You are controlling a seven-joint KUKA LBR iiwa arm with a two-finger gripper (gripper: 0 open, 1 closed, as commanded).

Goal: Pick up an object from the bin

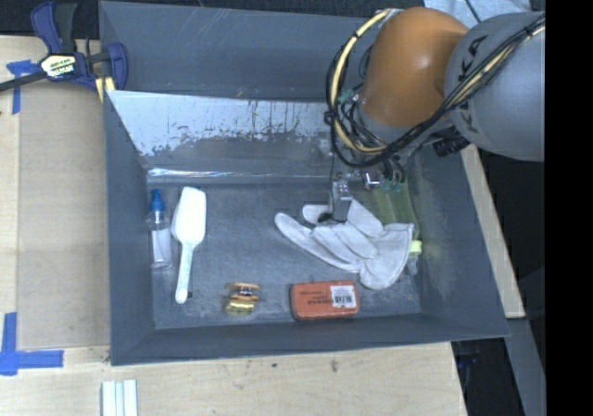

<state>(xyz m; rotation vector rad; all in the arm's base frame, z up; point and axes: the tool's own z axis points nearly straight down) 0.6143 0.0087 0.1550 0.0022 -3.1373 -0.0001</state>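
My gripper (339,208) hangs low at the right middle of the bin, its fingertips down at the upper edge of a crumpled white glove (357,241). The glove lies spread on the bin floor toward the right, with its fingers pointing left. Something dark sits by the glove just left of the fingertips. A green and yellow thing (405,220) lies partly under the glove against the right wall. A red rectangular block with a barcode label (324,299) rests at the front, just below the glove.
A white plastic scoop (188,233) and a small clear bottle with a blue cap (158,231) lie at the left. A small gold and brown object (242,298) sits at the front. The arm's orange dome and cables overhang the bin's right back.
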